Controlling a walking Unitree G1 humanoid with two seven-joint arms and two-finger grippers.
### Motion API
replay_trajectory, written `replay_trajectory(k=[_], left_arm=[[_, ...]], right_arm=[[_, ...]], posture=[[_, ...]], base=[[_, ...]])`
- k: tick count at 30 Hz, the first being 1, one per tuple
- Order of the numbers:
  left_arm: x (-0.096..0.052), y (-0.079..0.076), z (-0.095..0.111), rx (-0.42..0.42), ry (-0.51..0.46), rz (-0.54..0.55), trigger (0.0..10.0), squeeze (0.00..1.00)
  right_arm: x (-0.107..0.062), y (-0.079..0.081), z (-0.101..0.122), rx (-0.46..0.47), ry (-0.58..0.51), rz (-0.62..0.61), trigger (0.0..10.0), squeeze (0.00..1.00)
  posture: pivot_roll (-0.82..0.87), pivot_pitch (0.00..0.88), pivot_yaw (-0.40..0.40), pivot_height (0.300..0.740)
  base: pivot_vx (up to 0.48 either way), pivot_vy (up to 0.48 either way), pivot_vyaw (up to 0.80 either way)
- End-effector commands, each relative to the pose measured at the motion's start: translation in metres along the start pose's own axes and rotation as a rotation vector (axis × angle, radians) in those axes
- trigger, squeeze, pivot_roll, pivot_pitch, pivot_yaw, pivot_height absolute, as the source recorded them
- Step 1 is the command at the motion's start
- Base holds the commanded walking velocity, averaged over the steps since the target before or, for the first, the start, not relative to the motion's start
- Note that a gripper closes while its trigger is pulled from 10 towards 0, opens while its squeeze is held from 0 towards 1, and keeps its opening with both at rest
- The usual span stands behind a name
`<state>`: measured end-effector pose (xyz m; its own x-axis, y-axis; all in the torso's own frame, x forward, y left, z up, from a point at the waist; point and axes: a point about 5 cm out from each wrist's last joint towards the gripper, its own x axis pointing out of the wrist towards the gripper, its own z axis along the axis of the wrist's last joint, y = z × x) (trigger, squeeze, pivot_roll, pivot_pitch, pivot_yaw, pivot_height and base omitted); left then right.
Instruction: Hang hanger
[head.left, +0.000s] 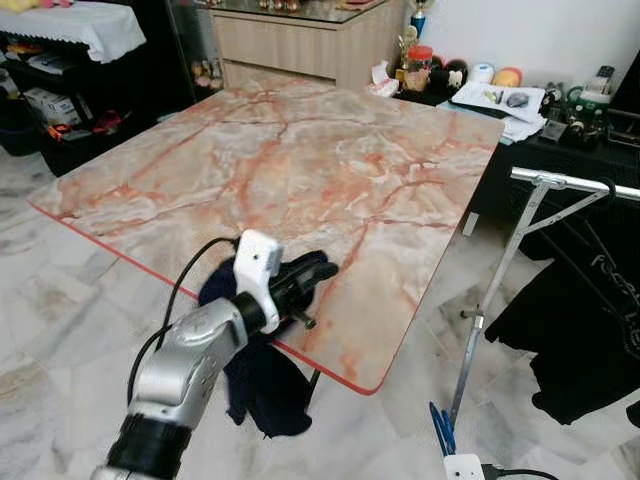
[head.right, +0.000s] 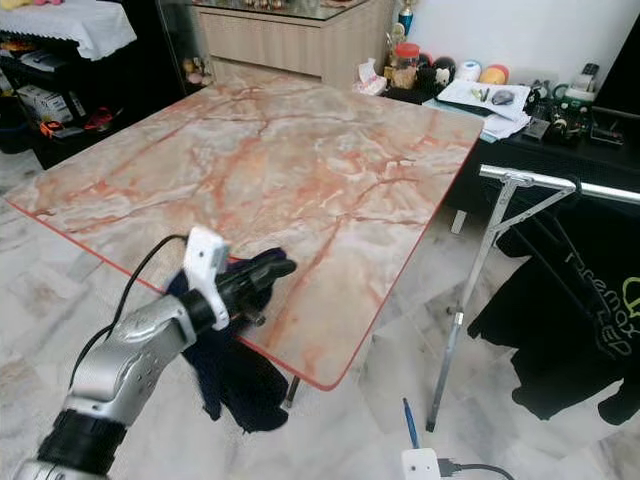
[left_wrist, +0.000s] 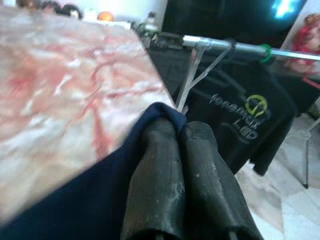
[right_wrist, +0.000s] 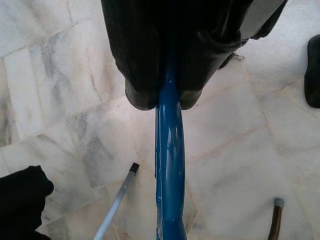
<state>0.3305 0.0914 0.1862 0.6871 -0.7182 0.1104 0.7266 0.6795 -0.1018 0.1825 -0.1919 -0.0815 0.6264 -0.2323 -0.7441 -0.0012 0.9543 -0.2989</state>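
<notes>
1. The marble surface (head.left: 300, 160) takes up most of the head views. To its right stands a metal clothes rack (head.left: 560, 183) with a black T-shirt (head.left: 590, 330) already hung on its rail, so that rail is likely where the hanger is meant to go.
2. A dark blue garment (head.left: 262, 385) drapes over the near edge of the surface and hangs toward the floor. It is probably pulled there so it can be lifted clear.
3. The left tool (head.left: 318, 268) is pressed together on a fold of this garment at the surface's edge, pointing toward the rack.
4. The right tool (right_wrist: 169, 97) pinches a blue hanger (right_wrist: 169, 165), held low over the floor tiles. The visible length of the hanger runs straight out from the fingertips, away from the wrist; its hook cannot be seen.
</notes>
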Motion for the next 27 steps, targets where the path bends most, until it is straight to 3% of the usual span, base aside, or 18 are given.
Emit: replay_trajectory(k=[1,4,5,9,14,16,20,27], left_arm=[[0.005,0.002,0.004,0.036,-0.002,0.013,10.0,0.0],[0.013,0.008,0.009,0.032,-0.027,0.055,10.0,0.0],[0.016,0.016,0.01,-0.009,-0.04,0.112,10.0,0.0],[0.011,0.026,0.009,-0.077,-0.06,0.153,10.0,0.0],[0.008,0.034,0.014,-0.054,-0.109,0.216,10.0,0.0],[0.01,0.043,0.024,-0.102,-0.169,0.272,10.0,0.0],[0.02,0.06,0.055,-0.078,-0.251,0.341,10.0,0.0],[0.045,0.062,0.081,-0.024,-0.256,0.332,10.0,0.0]], right_arm=[[0.0,0.001,0.0,0.007,-0.002,-0.004,10.0,0.0],[0.0,0.001,0.001,0.005,-0.002,-0.004,10.0,0.0],[0.0,0.001,0.001,0.004,-0.002,-0.004,10.0,0.0],[0.0,0.0,-0.001,0.008,0.0,-0.008,10.0,0.0],[-0.001,0.0,-0.003,0.001,0.005,-0.006,10.0,0.0],[-0.001,0.0,-0.003,-0.002,0.005,-0.004,10.0,0.0],[0.0,0.0,0.002,0.001,-0.004,-0.003,10.0,0.0],[0.001,0.002,0.006,0.01,-0.012,-0.001,10.0,0.0]], posture=[[0.09,0.097,0.036,0.74],[0.09,0.096,0.034,0.74],[0.08,0.095,0.035,0.74],[0.08,0.092,0.036,0.74],[0.09,0.092,0.032,0.74],[0.09,0.088,0.029,0.74],[0.1,0.073,0.032,0.74],[0.08,0.051,0.036,0.74]], base=[[0.0,0.0,0.0],[0.0,0.0,0.0],[0.0,0.0,0.0],[0.0,0.0,0.0],[0.0,0.0,0.0],[0.0,0.0,0.0],[0.0,0.0,0.0],[0.0,0.0,0.0]])
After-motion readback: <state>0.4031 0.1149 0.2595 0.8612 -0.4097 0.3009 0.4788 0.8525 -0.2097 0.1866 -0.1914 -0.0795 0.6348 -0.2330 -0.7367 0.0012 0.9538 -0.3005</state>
